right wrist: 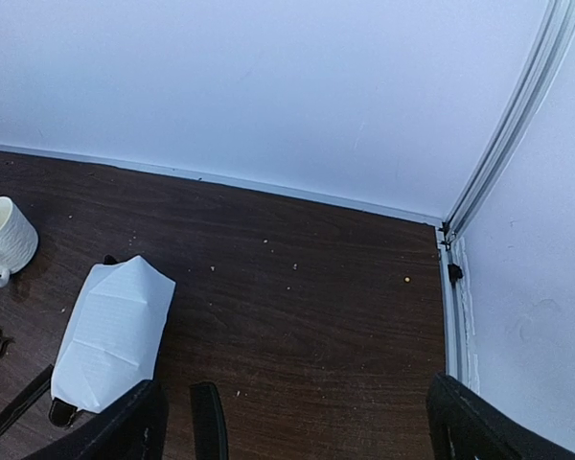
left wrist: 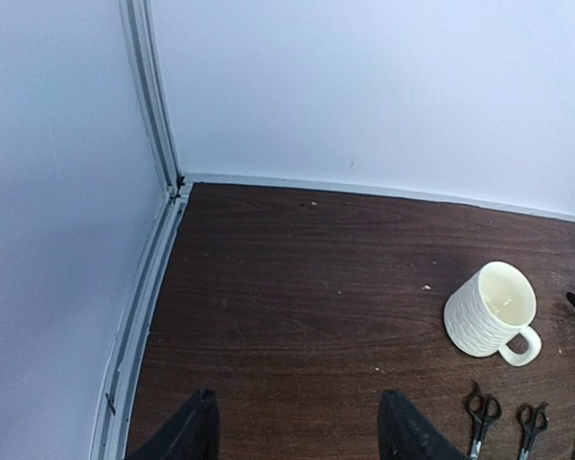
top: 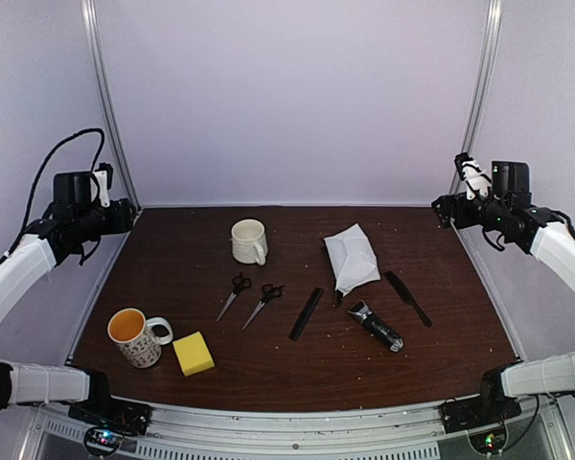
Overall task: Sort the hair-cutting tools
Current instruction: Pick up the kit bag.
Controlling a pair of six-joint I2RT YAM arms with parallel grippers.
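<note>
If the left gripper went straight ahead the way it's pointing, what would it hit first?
Probably bare tabletop: the left gripper aims at open wood left of the cream mug. Nothing else seems in line, though depth is unclear.

- Across the middle of the bench, from left edge to right edge: scissors, second scissors, comb, clipper, second comb.
- Behind that row: a mug behind the scissors, the pouch behind the clipper.
- Near the front-left corner: another mug, with the sponge block just to its right.
</note>
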